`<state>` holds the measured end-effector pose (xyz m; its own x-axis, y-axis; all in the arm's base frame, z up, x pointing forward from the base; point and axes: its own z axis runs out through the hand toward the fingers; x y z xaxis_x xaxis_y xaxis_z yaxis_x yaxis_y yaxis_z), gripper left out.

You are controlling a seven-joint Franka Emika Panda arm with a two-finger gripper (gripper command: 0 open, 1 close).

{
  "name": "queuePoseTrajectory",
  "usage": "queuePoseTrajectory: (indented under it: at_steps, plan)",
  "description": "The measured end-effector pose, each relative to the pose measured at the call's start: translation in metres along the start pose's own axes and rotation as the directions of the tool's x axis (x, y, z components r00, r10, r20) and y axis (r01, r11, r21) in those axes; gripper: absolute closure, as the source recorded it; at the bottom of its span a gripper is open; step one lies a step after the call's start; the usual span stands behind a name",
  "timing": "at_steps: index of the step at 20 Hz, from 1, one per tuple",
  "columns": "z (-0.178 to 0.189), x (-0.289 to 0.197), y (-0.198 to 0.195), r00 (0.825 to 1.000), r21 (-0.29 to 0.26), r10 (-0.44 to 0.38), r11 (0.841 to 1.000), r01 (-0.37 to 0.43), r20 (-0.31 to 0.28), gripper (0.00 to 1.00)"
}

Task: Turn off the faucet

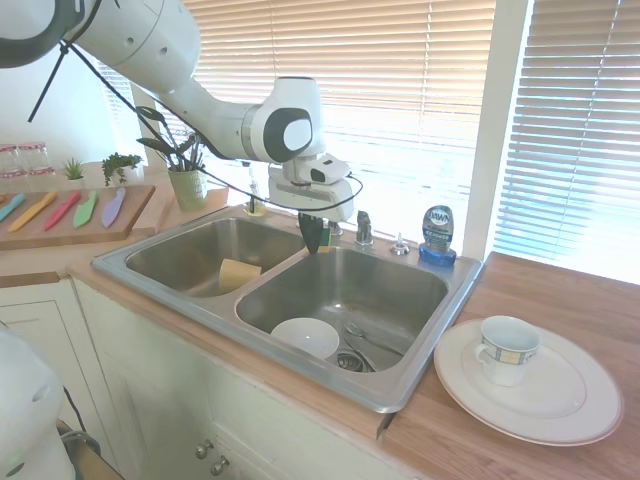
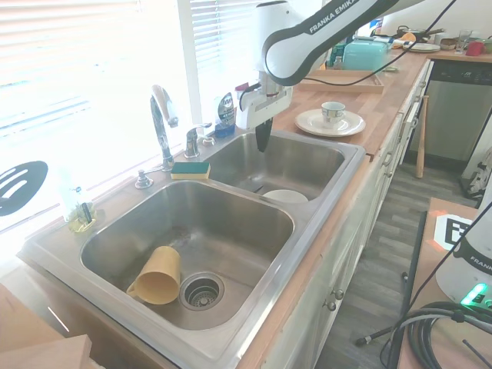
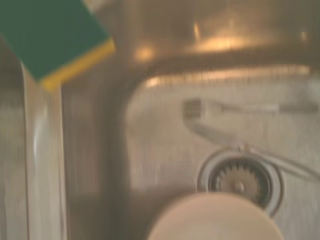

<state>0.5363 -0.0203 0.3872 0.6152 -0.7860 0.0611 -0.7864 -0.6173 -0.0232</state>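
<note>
The faucet's chrome gooseneck spout (image 2: 159, 127) rises behind the divider between the two basins; in the first exterior view my wrist hides it. Its short lever handle (image 2: 193, 141) (image 1: 364, 228) stands on the sink deck just to the side. My gripper (image 1: 311, 232) (image 2: 263, 138) hangs point-down over the back corner of the basin that holds the bowl. It is a little above the deck and a hand's width from the handle, touching nothing. Its dark fingers look shut and empty. I cannot make out a water stream.
A green-and-yellow sponge (image 2: 190, 169) (image 3: 55, 40) lies on the deck by the spout. A blue dish-soap bottle (image 1: 437, 235) and a small chrome cap (image 1: 399, 245) stand past the handle. A white bowl (image 1: 306, 338) and cutlery (image 3: 200, 107) are below the gripper, and a yellow cup (image 2: 157, 275) lies in the other basin.
</note>
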Motion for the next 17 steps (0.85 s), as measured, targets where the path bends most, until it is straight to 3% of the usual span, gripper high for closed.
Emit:
queuePoseTrajectory:
  at_steps: [5, 6, 17]
  plan:
    - [-0.006, -0.031, 0.025, 0.999, -0.041, -0.019, 0.999, 0.021, 0.042, 1.0]
    - [-0.008, -0.036, 0.028, 0.999, -0.044, -0.023, 0.999, 0.025, 0.044, 0.0]
    - [0.0, -0.047, 0.04, 0.998, -0.064, -0.025, 0.998, 0.029, 0.06, 0.0]
